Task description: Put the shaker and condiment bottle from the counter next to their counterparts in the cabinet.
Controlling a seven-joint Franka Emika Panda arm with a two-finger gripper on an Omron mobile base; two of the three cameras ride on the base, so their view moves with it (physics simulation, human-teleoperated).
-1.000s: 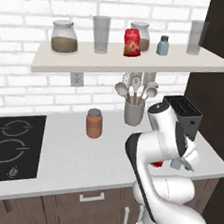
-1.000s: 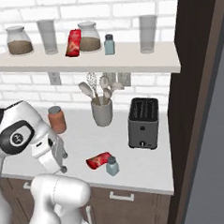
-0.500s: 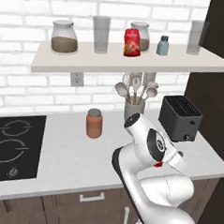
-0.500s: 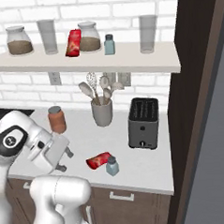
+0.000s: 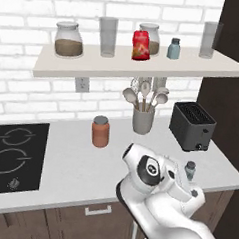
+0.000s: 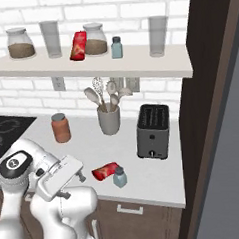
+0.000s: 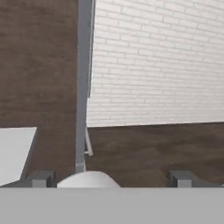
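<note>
Brick wall and dark wood before the tool (image 7: pixel 109 179), fingers wide apart, empty.

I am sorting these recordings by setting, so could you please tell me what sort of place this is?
It looks like a home kitchen, rendered rather than real: a black cooktop is set into the counter, a toaster and a crock of utensils stand near the brick wall, and jars and glasses line the shelf.
</note>
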